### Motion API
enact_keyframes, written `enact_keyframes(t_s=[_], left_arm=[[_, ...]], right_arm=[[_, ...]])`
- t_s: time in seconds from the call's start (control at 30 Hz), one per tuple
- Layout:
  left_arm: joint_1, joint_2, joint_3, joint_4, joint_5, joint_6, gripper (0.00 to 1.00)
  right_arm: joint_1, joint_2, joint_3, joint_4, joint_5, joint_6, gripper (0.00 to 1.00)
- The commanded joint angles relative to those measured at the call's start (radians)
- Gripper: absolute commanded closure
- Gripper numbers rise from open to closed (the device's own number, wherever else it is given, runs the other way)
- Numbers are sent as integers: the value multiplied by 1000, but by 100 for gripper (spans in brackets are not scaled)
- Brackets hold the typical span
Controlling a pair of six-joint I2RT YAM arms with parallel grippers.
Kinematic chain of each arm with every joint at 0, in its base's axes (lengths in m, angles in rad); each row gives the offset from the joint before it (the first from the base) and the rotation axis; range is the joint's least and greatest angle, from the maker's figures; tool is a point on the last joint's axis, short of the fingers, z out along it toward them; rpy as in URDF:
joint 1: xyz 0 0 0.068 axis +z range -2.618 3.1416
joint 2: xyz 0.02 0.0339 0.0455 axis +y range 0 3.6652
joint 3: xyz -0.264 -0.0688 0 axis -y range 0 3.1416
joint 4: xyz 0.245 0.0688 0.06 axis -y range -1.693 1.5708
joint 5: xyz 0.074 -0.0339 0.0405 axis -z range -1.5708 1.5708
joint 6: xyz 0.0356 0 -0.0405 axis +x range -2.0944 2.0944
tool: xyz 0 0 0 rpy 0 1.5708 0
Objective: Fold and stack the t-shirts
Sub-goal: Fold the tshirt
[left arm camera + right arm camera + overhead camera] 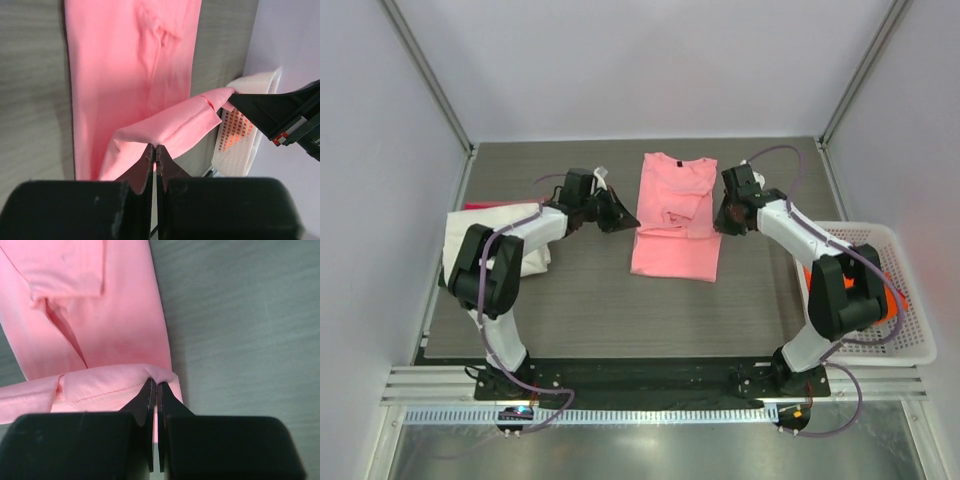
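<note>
A light pink t-shirt [675, 255] lies in the middle of the table, collar at the far end. My left gripper [628, 220] is shut on its left edge, seen close in the left wrist view [156, 148]. My right gripper [722, 222] is shut on its right edge, a stitched hem fold [156, 385]. Between them a band of pink cloth [170, 127] is lifted off the flat part [125, 75]. A cream-white shirt [470, 240] lies folded at the left with a red one [480, 206] under it. An orange shirt [893, 303] lies in the basket.
A white plastic mesh basket [910, 345] stands at the right edge of the table and also shows in the left wrist view [240, 135]. White walls close the back and both sides. The arm bases stand at the near edge.
</note>
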Motion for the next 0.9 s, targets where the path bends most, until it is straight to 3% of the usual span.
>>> enact_keyframes(t_s=[0.0, 0.27, 0.37, 0.4, 0.5, 0.63, 0.73, 0.87], left_arm=[[33, 66, 92, -9, 45, -15, 100], [53, 259, 307, -46, 49, -30, 100], [67, 302, 344, -48, 42, -42, 72], [68, 299, 345, -48, 38, -38, 46], [68, 231, 278, -46, 2, -9, 20], [65, 92, 114, -37, -43, 31, 20], [52, 4, -33, -10, -63, 38, 24], [12, -70, -164, 14, -83, 47, 27]], right_arm=[[-32, 103, 129, 30, -51, -57, 99], [-70, 302, 304, 33, -105, -63, 98], [-75, 335, 356, 30, -71, -54, 50], [-75, 324, 356, 24, -50, -51, 34], [-73, 210, 257, 45, -25, -52, 23], [-73, 21, 33, 108, -98, -55, 27], [-73, -103, -139, 165, -181, -48, 40], [-67, -170, -297, 208, -292, -35, 44]])
